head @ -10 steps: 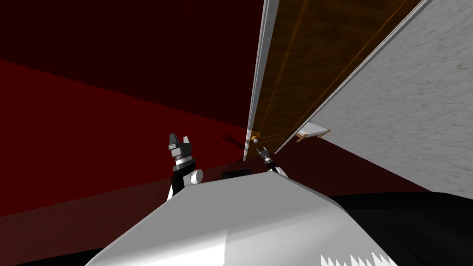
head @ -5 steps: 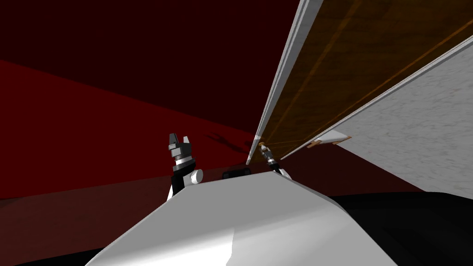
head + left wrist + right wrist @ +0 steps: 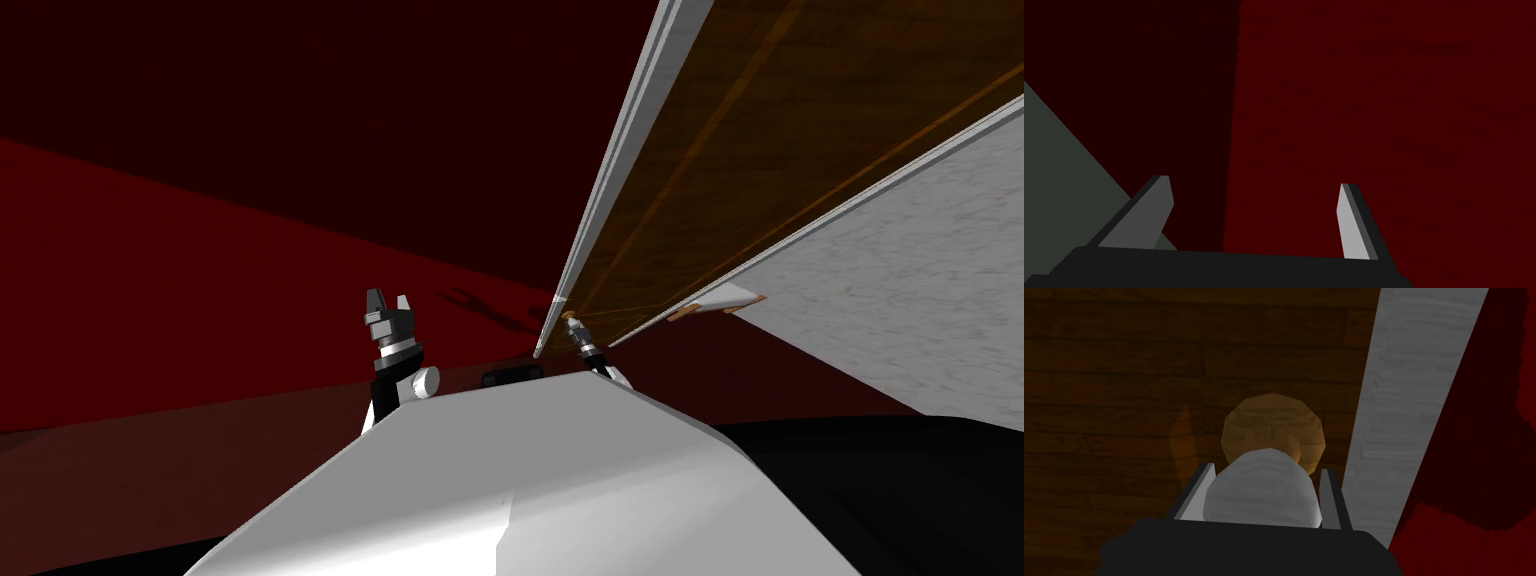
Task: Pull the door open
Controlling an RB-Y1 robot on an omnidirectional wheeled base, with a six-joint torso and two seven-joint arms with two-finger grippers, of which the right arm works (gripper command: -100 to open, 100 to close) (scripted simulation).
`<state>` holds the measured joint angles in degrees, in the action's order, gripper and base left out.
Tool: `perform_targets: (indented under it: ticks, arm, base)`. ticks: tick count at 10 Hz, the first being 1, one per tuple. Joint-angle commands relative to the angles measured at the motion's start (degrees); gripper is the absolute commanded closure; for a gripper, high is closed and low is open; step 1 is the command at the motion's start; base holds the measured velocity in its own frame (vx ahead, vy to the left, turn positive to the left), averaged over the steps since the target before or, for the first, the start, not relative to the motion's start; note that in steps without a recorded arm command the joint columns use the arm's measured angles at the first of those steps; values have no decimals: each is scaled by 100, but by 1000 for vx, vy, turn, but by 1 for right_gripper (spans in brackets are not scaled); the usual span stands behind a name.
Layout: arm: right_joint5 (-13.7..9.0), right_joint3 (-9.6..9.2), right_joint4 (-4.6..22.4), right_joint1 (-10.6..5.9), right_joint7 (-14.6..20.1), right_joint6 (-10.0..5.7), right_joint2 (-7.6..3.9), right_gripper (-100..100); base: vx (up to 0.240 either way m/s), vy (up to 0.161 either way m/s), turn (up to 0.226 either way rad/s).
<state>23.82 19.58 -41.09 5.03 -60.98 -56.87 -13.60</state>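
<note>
A dark brown wooden door (image 3: pixel 760 140) with a light grey edge (image 3: pixel 610 190) stands ahead to the right. Its light grey round knob (image 3: pixel 1261 490) sits on a tan round plate (image 3: pixel 1274 425). My right gripper (image 3: pixel 1263 488) is shut on the knob, one finger pressing each side. In the head view that right gripper (image 3: pixel 572 322) meets the door near its bottom edge. My left gripper (image 3: pixel 388 303) is raised to the left, apart from the door. Its fingers (image 3: pixel 1161 205) stand open with nothing between them.
A dark red wall (image 3: pixel 250 130) and a dark red floor (image 3: pixel 200 300) lie to the left. A light grey wall (image 3: pixel 930 280) runs along the right of the door. A small white and tan thing (image 3: pixel 722 302) sits at that wall's foot.
The door's picture has swung to the right and widened across the head view since a second ago. My right gripper, apart from the knob then, has closed on it. The left arm has not moved.
</note>
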Motion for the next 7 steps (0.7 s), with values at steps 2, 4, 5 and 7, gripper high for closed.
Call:
perform_targets:
  ticks: [2,4,5,7]
  arm:
    - [0,-4,0,5,5,-10,9,100]
    - [-66,-32,0,5,186,11,-1,100]
    - [-92,-42,-2,5,257,14,-2,100]
    - [-177,-76,-9,3,475,25,-6,100]
  base:
    - [-9,-1,-1]
    - [-7,-6,21]
    - [-27,-16,45]
    - [-29,-14,45]
